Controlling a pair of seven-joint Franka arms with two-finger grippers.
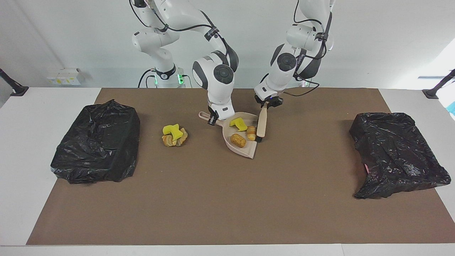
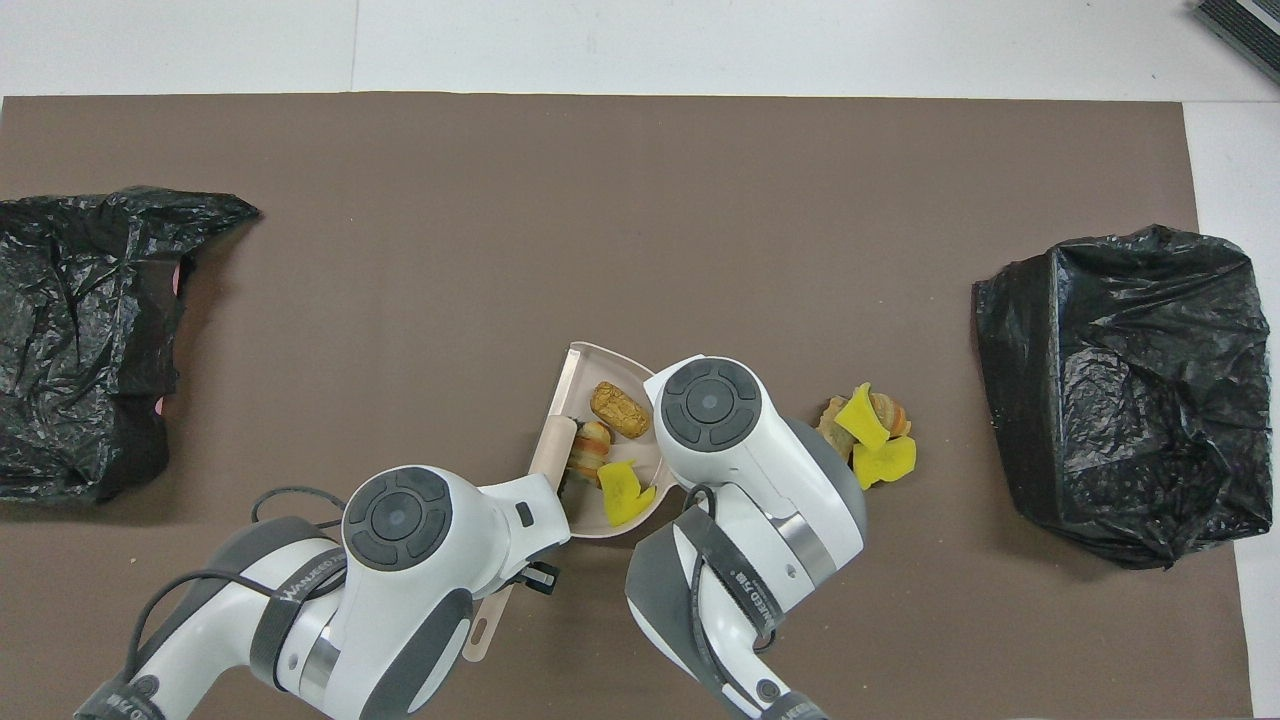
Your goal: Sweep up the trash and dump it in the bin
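Note:
The beige dustpan [image 1: 246, 149] lies on the brown mat, its handle held by my shut right gripper [image 1: 212, 120]. In the pan sit a yellow foam chunk [image 1: 238, 123], a brown lump [image 1: 237, 140] and a striped tan lump [image 1: 251, 132]. My left gripper [image 1: 267, 104] is shut on the handle of the beige brush [image 1: 262, 124], whose bristle end rests at the pan's open lip against the striped lump [image 2: 590, 440]. More trash [image 1: 174, 136], yellow chunks on tan lumps, lies in a pile toward the right arm's end. From overhead only the right gripper is hidden under its arm.
Two bins lined with black bags stand on the mat, one [image 1: 96, 142] at the right arm's end and the other [image 1: 394, 153] at the left arm's end. The trash pile [image 2: 868, 432] lies between the dustpan [image 2: 580, 385] and the nearer bin [image 2: 1120, 390].

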